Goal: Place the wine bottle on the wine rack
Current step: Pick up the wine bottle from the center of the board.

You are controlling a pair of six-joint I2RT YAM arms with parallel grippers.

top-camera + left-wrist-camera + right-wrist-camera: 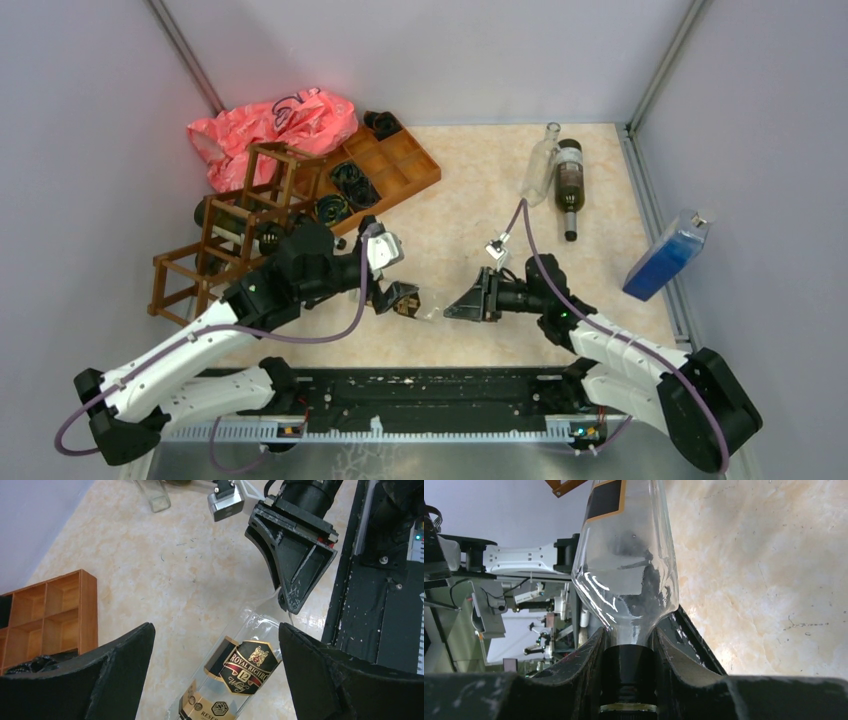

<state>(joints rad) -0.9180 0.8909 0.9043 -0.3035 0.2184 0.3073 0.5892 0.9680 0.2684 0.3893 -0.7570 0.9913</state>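
The beige table [470,185] bears a wine rack [245,205], tray [395,160] and pink bag [270,125].

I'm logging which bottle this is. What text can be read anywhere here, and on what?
"ROYAL RICHRO": black label of the clear bottle.
"12": same label, centre.
"Whisky": script beneath.
"RESER": lower label, cut off by the frame.
Too small to read: label of the dark bottle, print on the pink bag.

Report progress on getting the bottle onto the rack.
Done: the right gripper is shut on the clear whisky bottle at its neck. In hand: the left gripper stands open, above the bottle's labelled body without gripping it. Left: the bottle is near the front of the table, apart from the wine rack. Carrying and placing it remain.
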